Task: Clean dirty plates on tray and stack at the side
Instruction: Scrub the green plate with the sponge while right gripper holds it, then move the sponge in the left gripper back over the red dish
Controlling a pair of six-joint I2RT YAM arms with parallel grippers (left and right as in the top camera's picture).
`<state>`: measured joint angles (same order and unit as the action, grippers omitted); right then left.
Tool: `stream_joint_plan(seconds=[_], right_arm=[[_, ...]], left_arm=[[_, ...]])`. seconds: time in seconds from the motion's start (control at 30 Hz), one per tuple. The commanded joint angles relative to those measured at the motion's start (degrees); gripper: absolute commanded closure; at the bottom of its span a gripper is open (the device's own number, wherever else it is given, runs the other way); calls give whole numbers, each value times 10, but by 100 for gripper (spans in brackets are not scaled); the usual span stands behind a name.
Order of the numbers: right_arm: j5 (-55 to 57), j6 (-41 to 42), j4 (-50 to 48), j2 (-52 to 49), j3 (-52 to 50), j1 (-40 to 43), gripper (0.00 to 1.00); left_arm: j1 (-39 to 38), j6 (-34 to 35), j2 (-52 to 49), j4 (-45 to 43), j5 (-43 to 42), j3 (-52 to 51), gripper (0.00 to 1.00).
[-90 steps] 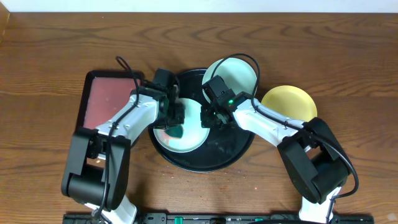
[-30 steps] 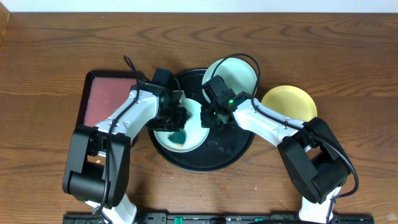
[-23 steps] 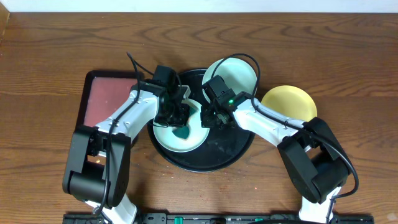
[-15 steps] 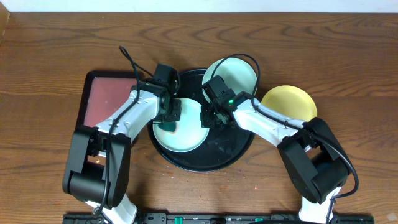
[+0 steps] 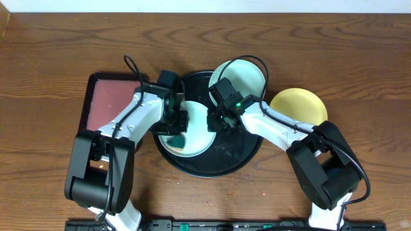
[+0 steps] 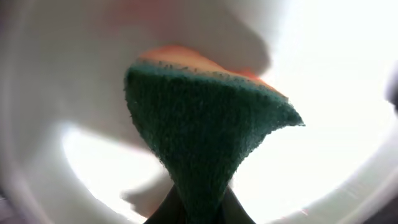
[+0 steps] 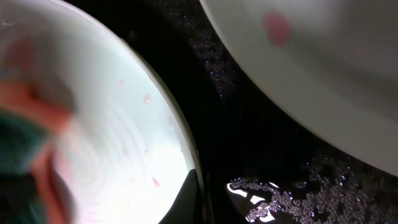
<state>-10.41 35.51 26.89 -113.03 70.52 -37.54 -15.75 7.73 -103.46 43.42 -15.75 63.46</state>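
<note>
L fingers (image 5: pixel 177 123) gripping sponge (image 6: pixel 205 124) on mint plate (image 5: pixel 199 145), R fingers (image 5: pixel 216 122) pinching its rim, red tray (image 5: pixel 103 102) at L side

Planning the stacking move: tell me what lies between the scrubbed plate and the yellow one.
The right arm stretches across that path, its pincer at the scrubbed plate's right edge. The tray's rim also lies between. The other mint plate sits farther back.

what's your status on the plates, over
Left gripper shut on sponge, pressed into near mint plate on tray. Right gripper shut on that plate's rim. Far mint plate shows a red smear; yellow plate off tray, right side. Right arm blocking the way between near mint plate and yellow plate.
</note>
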Motion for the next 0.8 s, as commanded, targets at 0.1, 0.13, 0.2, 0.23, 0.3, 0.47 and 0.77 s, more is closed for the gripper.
stream_joint_plan(seconds=[0.1,0.13,0.2,0.23,0.3,0.47,0.77], right_arm=[[5,0,-1,-6,11,1,99],[5,0,-1,-6,11,1,99],[5,0,2,-6,11,1,99],[5,0,3,-6,11,1,99],[5,0,6,-6,11,2,99],[4,0,6,-6,11,5,99],[5,0,5,-6,11,5,99]], left_arm=[[0,-56,-6,-33,-102,4,93],[0,-56,-6,-46,-102,4,93],[0,-56,-6,-72,-100,4,93],[0,-55,-6,-82,-94,4,93],[0,-35,-6,-101,-45,4,93],[0,47,-6,-100,150,4,92],[3,79,-5,14,209,76,93]])
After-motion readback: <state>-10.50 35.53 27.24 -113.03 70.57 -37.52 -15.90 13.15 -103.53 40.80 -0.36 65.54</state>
